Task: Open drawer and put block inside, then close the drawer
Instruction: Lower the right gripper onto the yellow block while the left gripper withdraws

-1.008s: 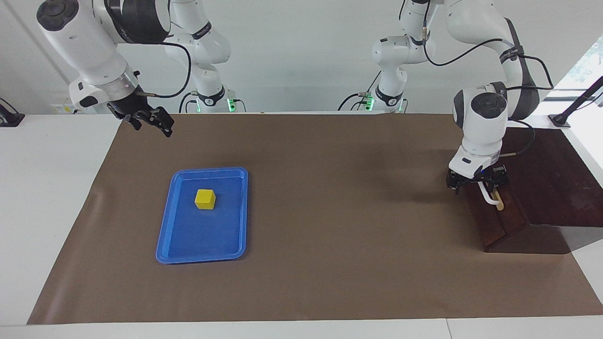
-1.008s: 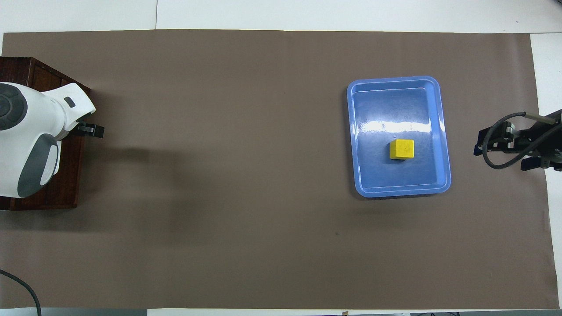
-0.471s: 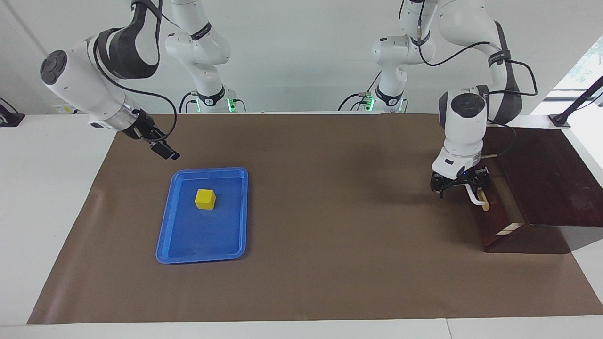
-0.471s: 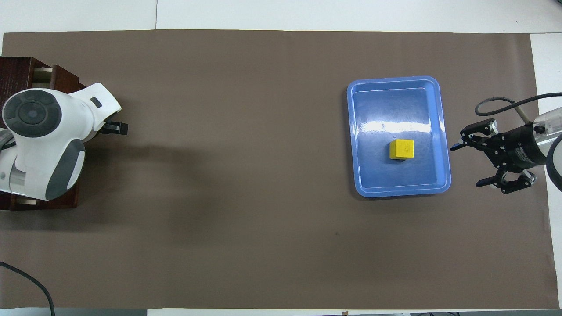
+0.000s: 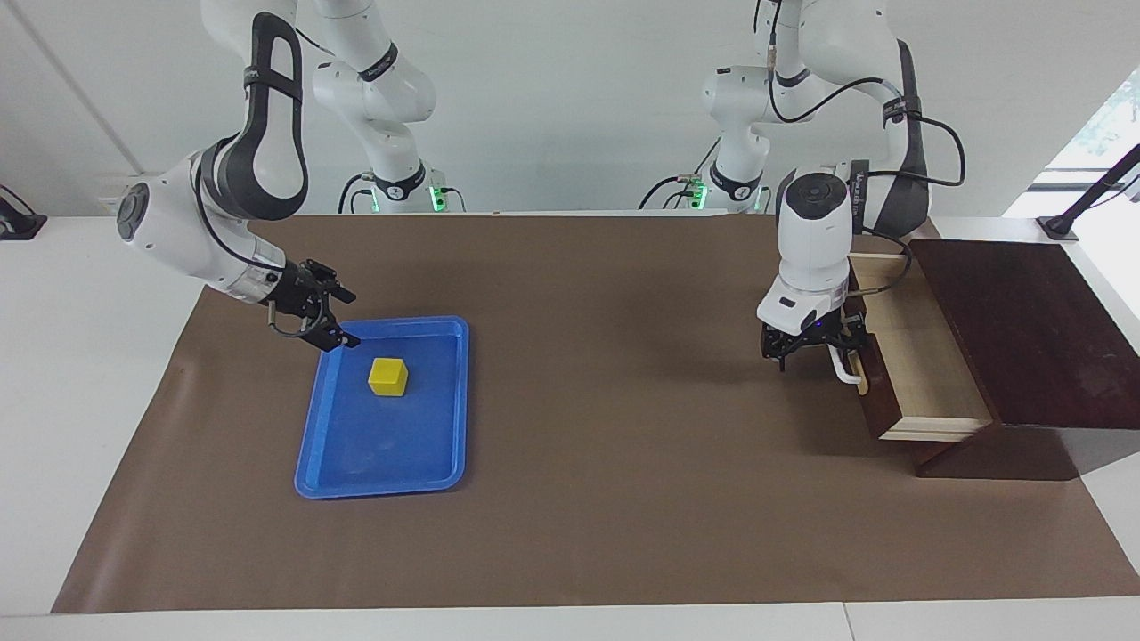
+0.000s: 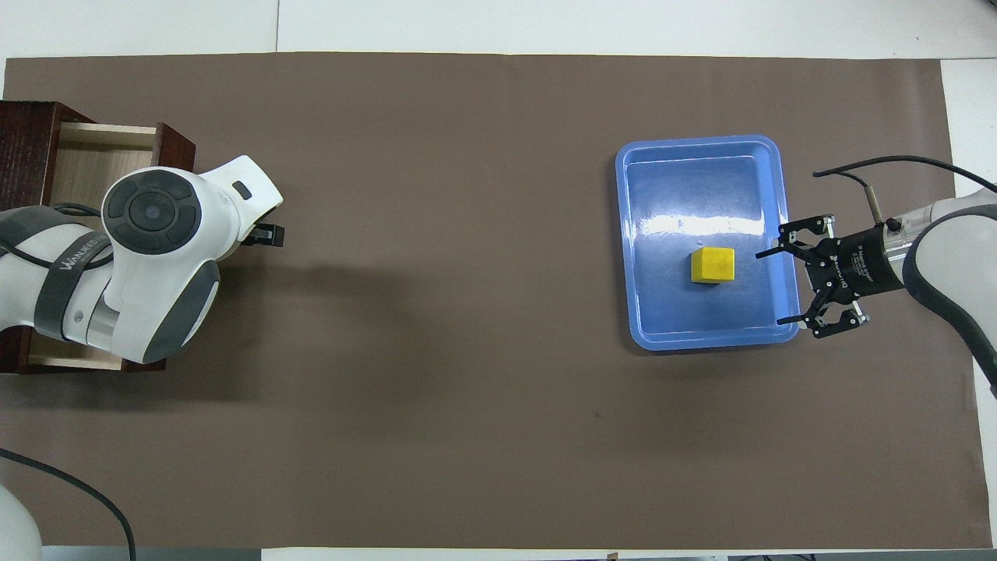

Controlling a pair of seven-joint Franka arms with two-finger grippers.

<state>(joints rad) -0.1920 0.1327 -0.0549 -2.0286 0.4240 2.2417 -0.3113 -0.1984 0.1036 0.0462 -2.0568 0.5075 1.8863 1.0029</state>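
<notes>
Now 1 block [image 5: 387, 377] in 1 tray [image 5: 322, 425], 1 drawer [image 5: 926, 369] out; left tool [image 5: 815, 351] & right tool [image 5: 331, 313] both released.

White arms [image 5: 812, 233], grey joint covers, black cables.

We see the block [image 6: 713, 265] in the blue tray [image 6: 705, 336], right pincer [image 6: 769, 286] spread wide over its edge; the drawer [image 6: 86, 160] stands open.

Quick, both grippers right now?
Left gripper: open, at the drawer handle.
Right gripper: open, empty, over the blue tray edge.
</notes>
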